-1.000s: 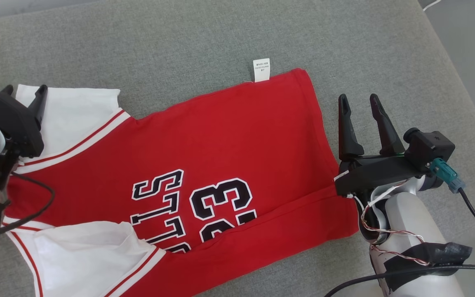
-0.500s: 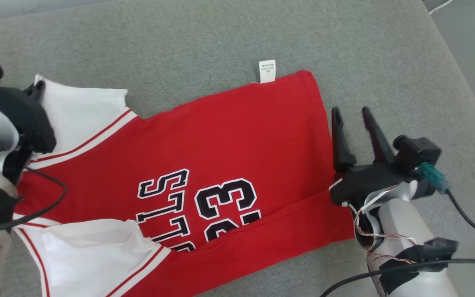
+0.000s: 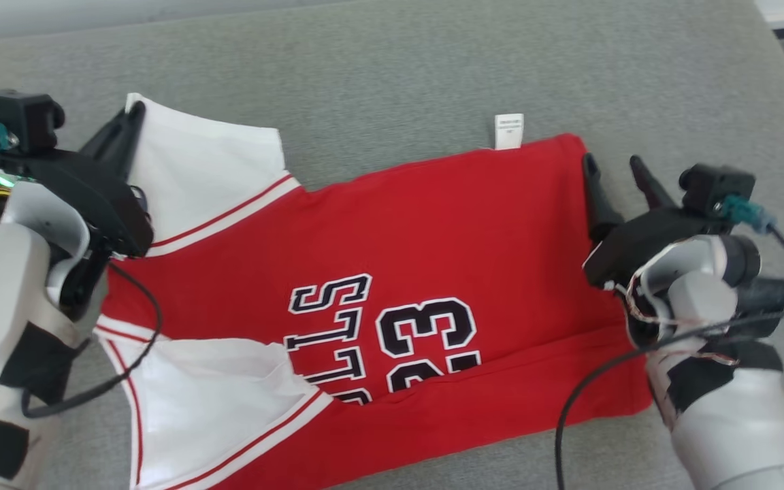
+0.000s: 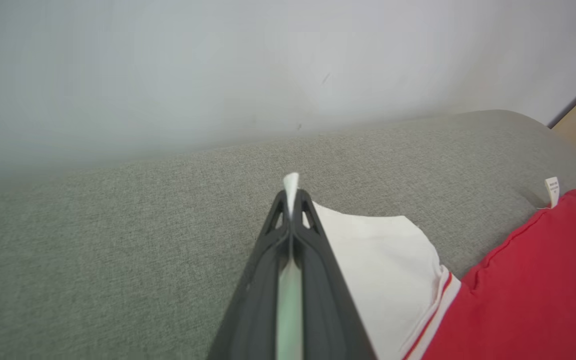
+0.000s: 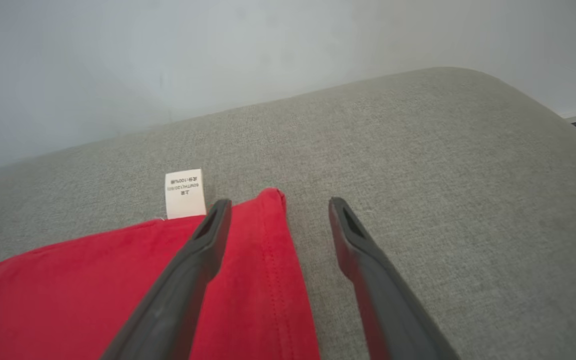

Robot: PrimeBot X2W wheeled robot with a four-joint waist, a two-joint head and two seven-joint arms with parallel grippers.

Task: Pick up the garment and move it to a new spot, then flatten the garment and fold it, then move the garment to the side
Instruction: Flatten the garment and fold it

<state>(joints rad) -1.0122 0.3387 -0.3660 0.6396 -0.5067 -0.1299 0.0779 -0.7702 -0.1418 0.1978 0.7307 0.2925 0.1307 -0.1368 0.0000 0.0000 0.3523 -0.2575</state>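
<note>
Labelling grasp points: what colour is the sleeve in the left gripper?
Plain white sleeve; the left gripper pinches its corner. Clearest in the head view.

Garment: red body; white sleeves trimmed with thin red stripes on white bands; black block lettering and "23", outlined white. Label, far edge: white, faint grey print. Cushion: grey-green, fine woven texture.

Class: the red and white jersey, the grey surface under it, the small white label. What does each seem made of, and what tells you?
The jersey: soft matte knit, probably cotton or a blend; it creases and shows stitched hems. The grey surface: woven upholstery fabric, flecked and matte, with a rounded padded edge. The label: thin printed tape, likely satin or nylon; hard to tell.
</note>
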